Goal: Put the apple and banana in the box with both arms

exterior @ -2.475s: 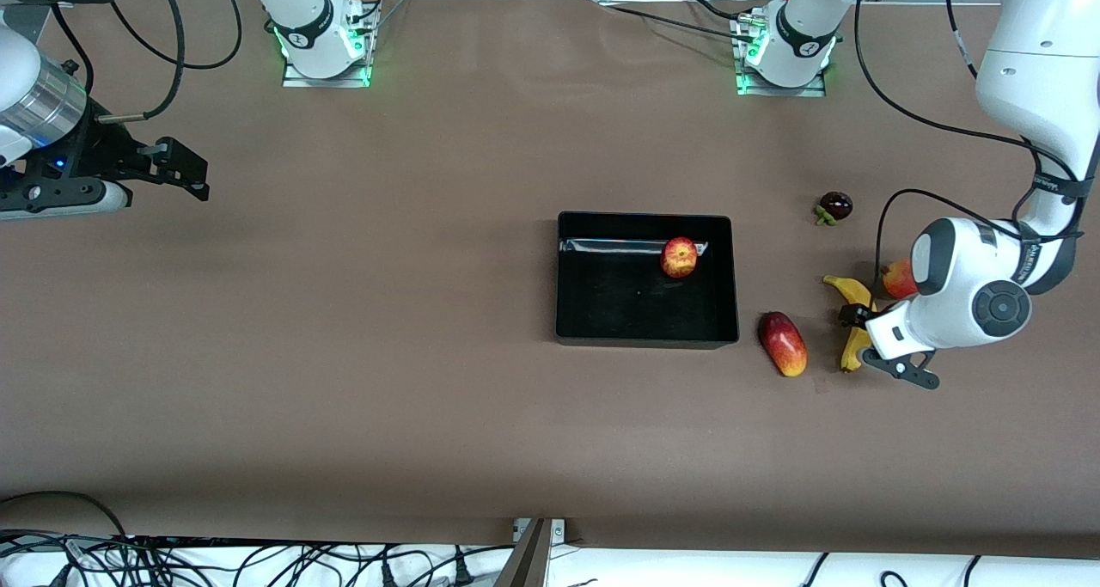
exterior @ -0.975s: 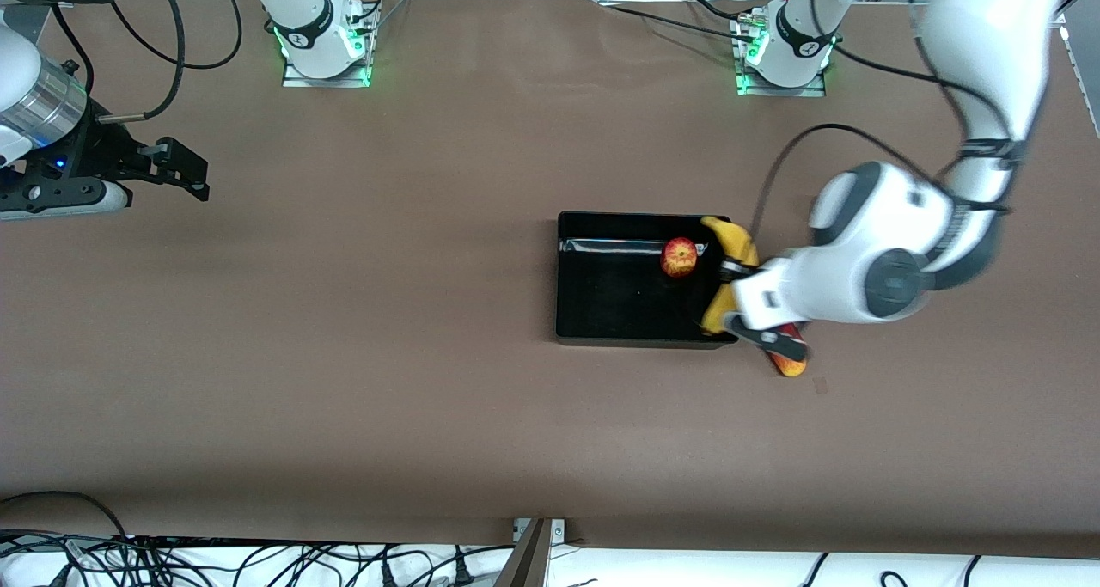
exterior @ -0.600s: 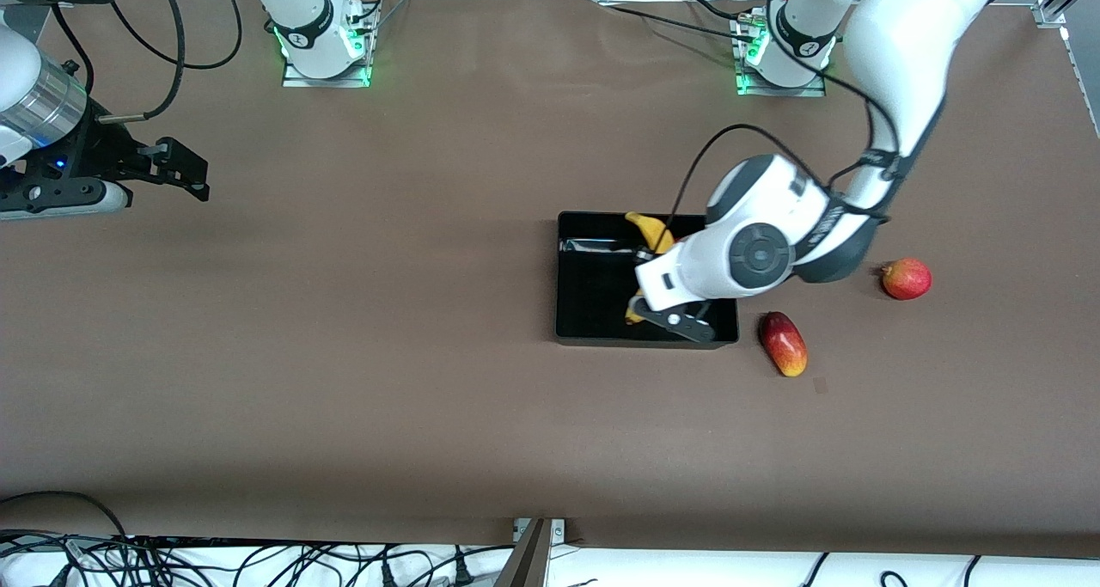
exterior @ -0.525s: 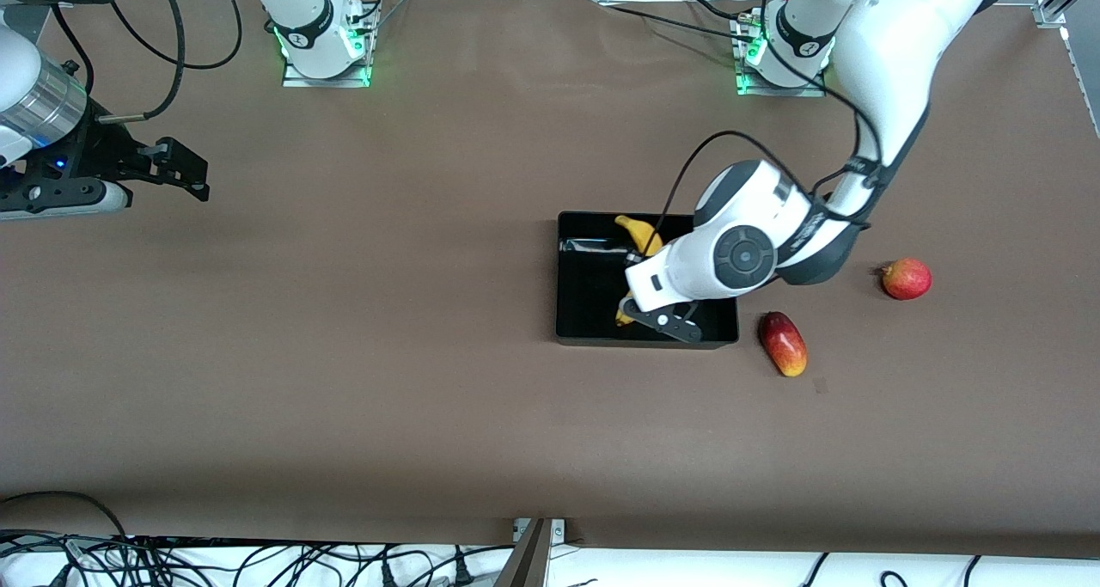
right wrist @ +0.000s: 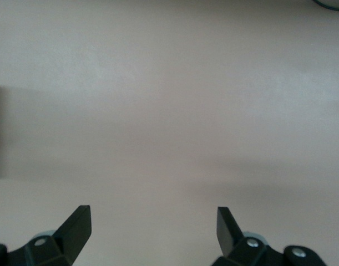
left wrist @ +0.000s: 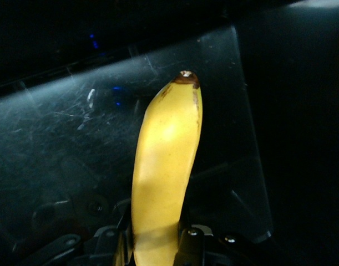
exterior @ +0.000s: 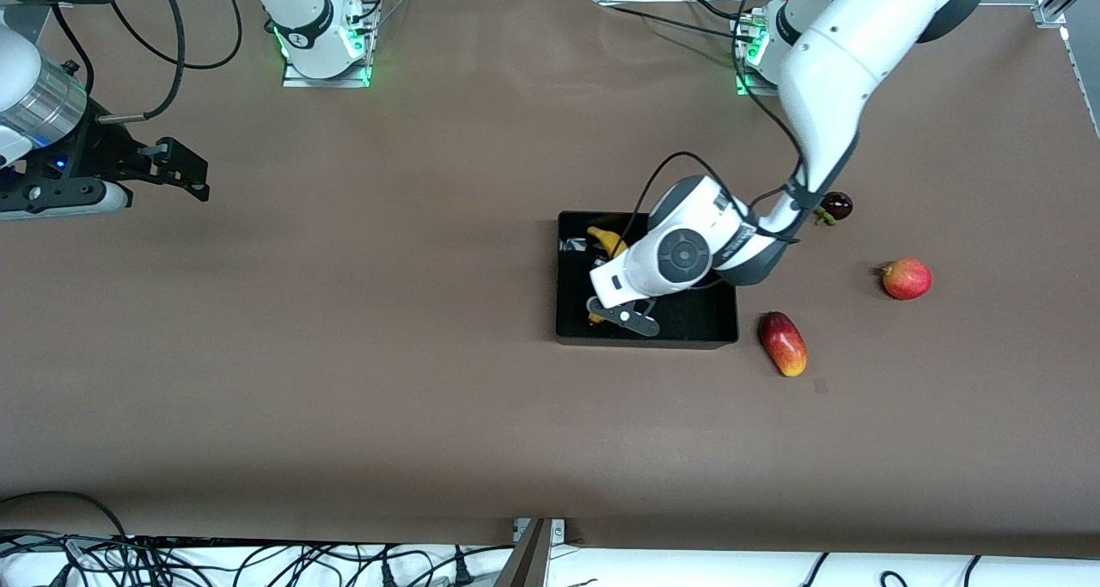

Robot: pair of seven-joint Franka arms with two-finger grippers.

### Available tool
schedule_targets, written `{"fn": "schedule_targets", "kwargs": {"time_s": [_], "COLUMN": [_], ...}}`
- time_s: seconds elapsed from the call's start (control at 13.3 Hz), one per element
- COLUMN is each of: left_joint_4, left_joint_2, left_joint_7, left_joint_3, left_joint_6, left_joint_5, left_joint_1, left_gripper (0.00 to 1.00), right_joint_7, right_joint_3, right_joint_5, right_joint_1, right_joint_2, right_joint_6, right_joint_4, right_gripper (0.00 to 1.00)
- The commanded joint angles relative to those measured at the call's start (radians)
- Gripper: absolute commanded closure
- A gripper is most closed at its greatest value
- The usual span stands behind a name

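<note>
The black box point(exterior: 567, 329) sits mid-table. My left gripper point(exterior: 605, 281) is over the box, shut on the yellow banana point(exterior: 607, 239), whose two ends stick out past the hand. In the left wrist view the banana point(left wrist: 165, 160) runs from between the fingers point(left wrist: 190, 241) out over the glossy box floor point(left wrist: 58, 144), dark tip away from the gripper point(left wrist: 157, 246). The apple is hidden under the left arm. My right gripper point(exterior: 193, 174) waits over bare table at the right arm's end, open and empty, as the right wrist view point(right wrist: 153, 227) shows.
A smooth red fruit with a pointed tip point(exterior: 906, 278), an elongated red-yellow fruit point(exterior: 783, 344) and a dark purple fruit point(exterior: 835, 205) lie on the table beside the box, toward the left arm's end.
My left gripper lifted the banana off the table at the left arm's end and carried it over the box, covering the apple. The right arm has not moved.
</note>
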Motion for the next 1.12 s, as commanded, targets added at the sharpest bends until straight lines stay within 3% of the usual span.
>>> {"fn": "schedule_targets", "kwargs": {"time_s": [0.0,0.15,0.45,0.67,1.05], "left_joint_4": [0.007,0.011,0.072,0.154,0.326], "left_joint_2": [-0.02,-0.042,-0.216,-0.298,-0.353], "left_joint_7": [-0.014,-0.026,-0.02,-0.017,0.0], "left_joint_3": [0.024,0.024,0.024,0.022,0.025], "left_joint_6": [-0.009,-0.019,-0.316,-0.45,-0.715], "left_joint_5": [0.018,0.018,0.018,0.018,0.014], "left_joint_1": [-0.012,0.009,0.089,0.178,0.269], "left_gripper": [0.01,0.0,0.0,0.0,0.0], "right_joint_7": [0.005,0.005,0.005,0.005,0.005], "right_joint_3": [0.017,0.017,0.017,0.017,0.017], "right_joint_5": [-0.017,-0.017,-0.015,-0.014,-0.009], "right_joint_1": [-0.014,-0.014,-0.014,-0.014,-0.014], "right_joint_2": [0.007,0.007,0.007,0.007,0.007], "right_joint_6": [-0.002,-0.002,-0.002,-0.002,-0.002], "right_joint_4": [0.018,0.018,0.018,0.018,0.018], "right_gripper": [0.0,0.0,0.0,0.0,0.0]}}
